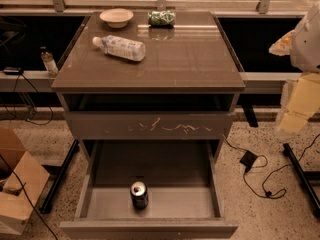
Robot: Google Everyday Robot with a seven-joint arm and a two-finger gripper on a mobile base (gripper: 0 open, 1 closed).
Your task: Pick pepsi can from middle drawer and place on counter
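Note:
The pepsi can [139, 194] stands upright on the grey floor of the open middle drawer [150, 230], near its front and about midway across. The drawer is pulled well out below the scratched drawer front [150, 126]. The counter [165, 64] is the glossy grey-brown slab on top of the cabinet. My gripper [294, 115] hangs at the right edge of the view, beside the cabinet's right side at about the height of the counter's front edge. It is well away from the can and holds nothing that I can see.
On the counter lie a clear bottle with a white label [120, 47] on its side, a pale bowl [116, 17] and a green patterned packet [161, 18] at the back. Cables [255, 176] trail on the floor at the right. A cardboard box [17, 194] stands at the left.

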